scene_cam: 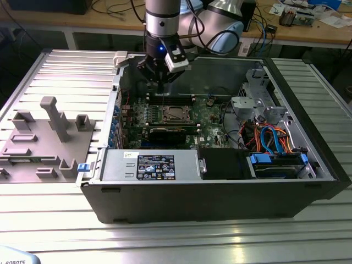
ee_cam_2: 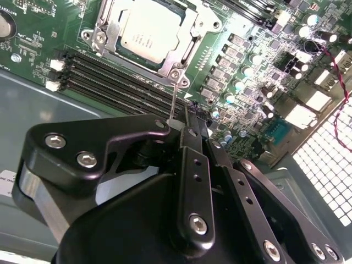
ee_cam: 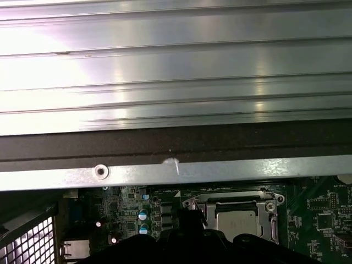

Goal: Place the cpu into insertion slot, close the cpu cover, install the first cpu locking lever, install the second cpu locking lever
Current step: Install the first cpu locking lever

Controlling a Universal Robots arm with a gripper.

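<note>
The cpu (ee_cam_2: 147, 30) sits in its socket on the motherboard (ee_cam_2: 258, 88) with the cpu cover (ee_cam_2: 113, 22) shut over it — above hovers the tool (ee_cam_2: 184, 124), its fingers pressed together.

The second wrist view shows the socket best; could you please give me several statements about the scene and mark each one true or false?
1. The cpu sits in the socket on the green board. True.
2. The cpu cover stands raised, clear of the chip. False: the frame lies down around the chip.
3. The gripper hangs inside the open computer case, above the board. True.
4. The gripper holds the chip. False: the chip lies in the socket, apart from the gripper.
5. In the exterior view, the grey fixture block lies on the slatted table to the case's right. False: it lies to the exterior view's left.
</note>
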